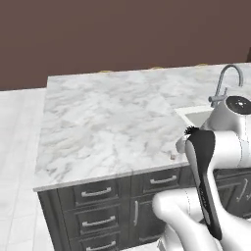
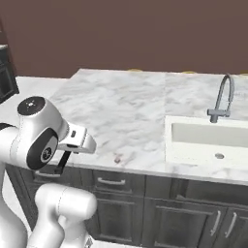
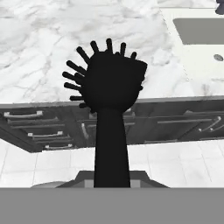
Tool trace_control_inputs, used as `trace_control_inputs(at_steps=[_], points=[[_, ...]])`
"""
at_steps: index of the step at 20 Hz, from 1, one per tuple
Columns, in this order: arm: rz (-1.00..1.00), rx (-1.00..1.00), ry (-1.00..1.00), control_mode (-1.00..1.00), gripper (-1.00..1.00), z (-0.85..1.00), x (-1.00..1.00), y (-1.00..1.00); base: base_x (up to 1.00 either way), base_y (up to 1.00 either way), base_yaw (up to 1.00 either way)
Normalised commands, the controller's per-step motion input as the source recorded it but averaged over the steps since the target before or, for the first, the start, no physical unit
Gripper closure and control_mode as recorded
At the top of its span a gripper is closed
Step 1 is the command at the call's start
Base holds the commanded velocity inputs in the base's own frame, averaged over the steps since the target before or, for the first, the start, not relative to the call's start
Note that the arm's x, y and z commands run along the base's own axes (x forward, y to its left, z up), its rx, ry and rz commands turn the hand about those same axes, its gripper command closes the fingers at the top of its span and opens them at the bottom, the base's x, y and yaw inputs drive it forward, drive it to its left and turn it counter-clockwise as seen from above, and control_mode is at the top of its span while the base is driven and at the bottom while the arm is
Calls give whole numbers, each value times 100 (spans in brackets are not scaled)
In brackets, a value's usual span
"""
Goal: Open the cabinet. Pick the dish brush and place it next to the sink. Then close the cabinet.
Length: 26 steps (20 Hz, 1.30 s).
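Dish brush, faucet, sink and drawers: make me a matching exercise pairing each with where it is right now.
Things:
1. dish brush
2. faucet
3. sink
4. drawers

Places:
A. under the counter
B. sunk into the counter
C. standing behind the basin
D. held up in front of the counter's edge

Pairs: 1-D, 2-C, 3-B, 4-A

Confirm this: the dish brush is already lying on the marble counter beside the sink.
Wrong. The dish brush is not lying on the counter; the hand view shows it held up in front of the counter edge, bristly head up. The sink is to its right.
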Motion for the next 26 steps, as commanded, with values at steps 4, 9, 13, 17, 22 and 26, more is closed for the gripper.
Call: trace_control_inputs(at_steps=[4,9,13,17,22,26], points=[[0,0,0,100,100,0,0,0,63,-100,39],[0,0,0,100,100,0,0,0,14,-98,9],[0,0,0,100,100,0,0,0,36,-71,-5],[0,0,0,100,100,0,0,0,76,9,-16],[0,0,0,100,100,0,0,0,56,76,-4],[0,0,0,100,100,0,0,0,14,17,0]])
